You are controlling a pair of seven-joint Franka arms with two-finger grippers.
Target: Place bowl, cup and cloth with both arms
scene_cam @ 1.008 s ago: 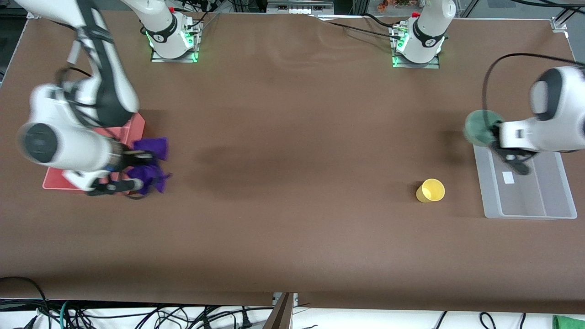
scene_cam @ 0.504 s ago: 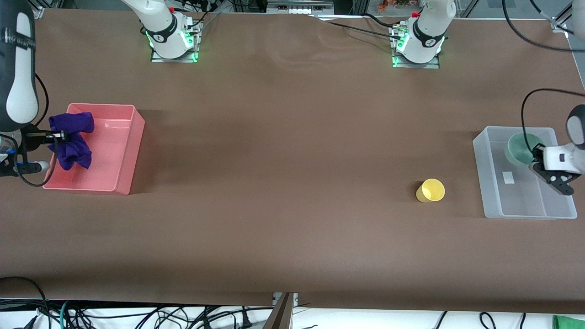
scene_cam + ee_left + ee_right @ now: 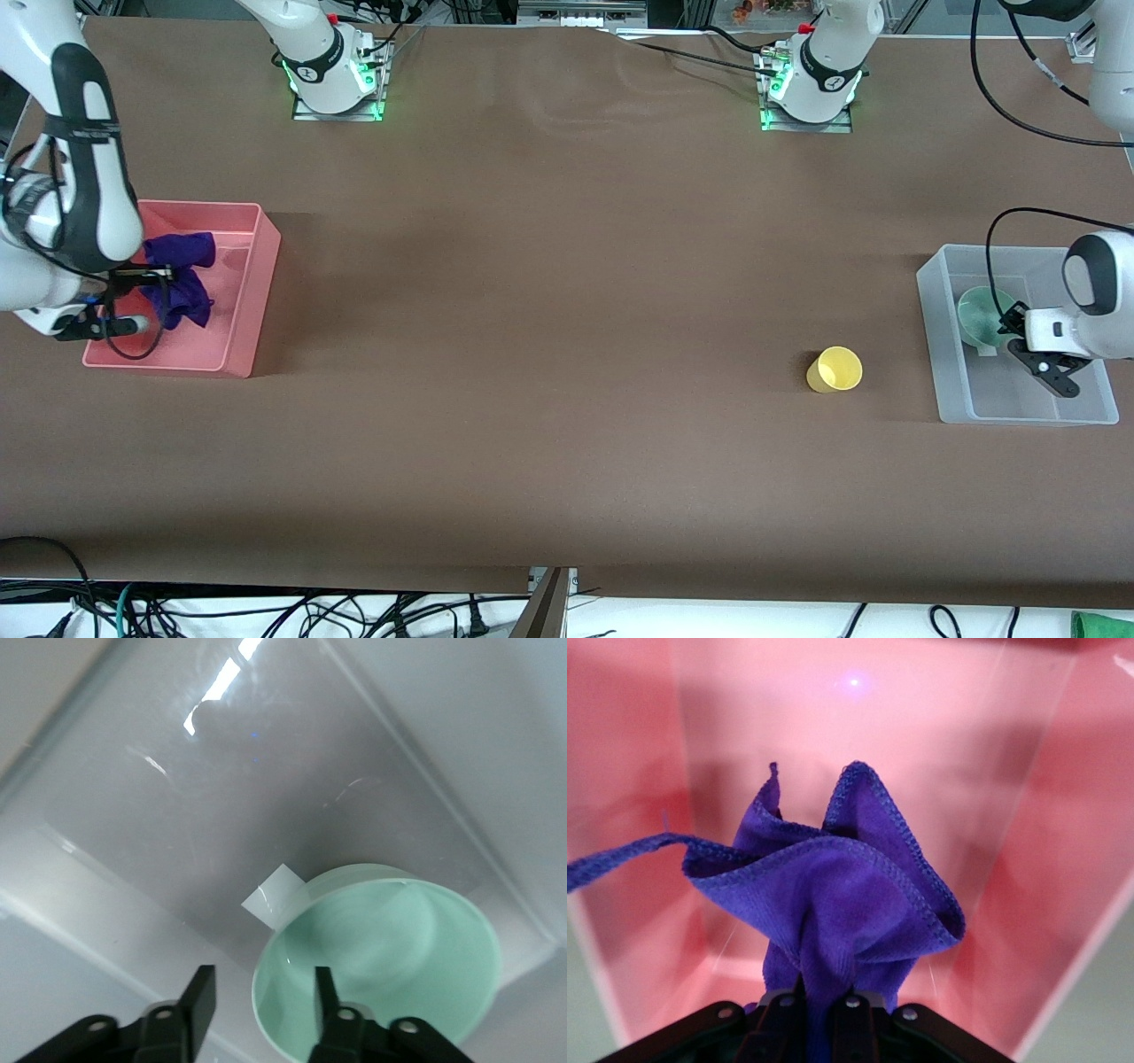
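The pale green bowl (image 3: 977, 315) sits in the clear bin (image 3: 1019, 403) at the left arm's end of the table. My left gripper (image 3: 1008, 330) is low in that bin. In the left wrist view my left gripper (image 3: 261, 979) is open, its fingers (image 3: 200, 992) wide apart astride the rim of the bowl (image 3: 390, 939), one inside and one outside. My right gripper (image 3: 158, 280) is shut on the purple cloth (image 3: 184, 285) and holds it over the pink bin (image 3: 259, 266). The cloth (image 3: 833, 895) hangs bunched from my right gripper (image 3: 819, 1003). The yellow cup (image 3: 834, 369) is on the table beside the clear bin.
The pink bin (image 3: 1028, 815) stands at the right arm's end of the table, the clear bin (image 3: 177, 815) at the left arm's end. A small white label (image 3: 275, 895) lies on the clear bin's floor. Wide brown tabletop (image 3: 549, 337) lies between the bins.
My left gripper brought the bowl down into the clear bin and its fingers now stand apart. My right gripper carried the cloth over the pink bin and toward its middle.
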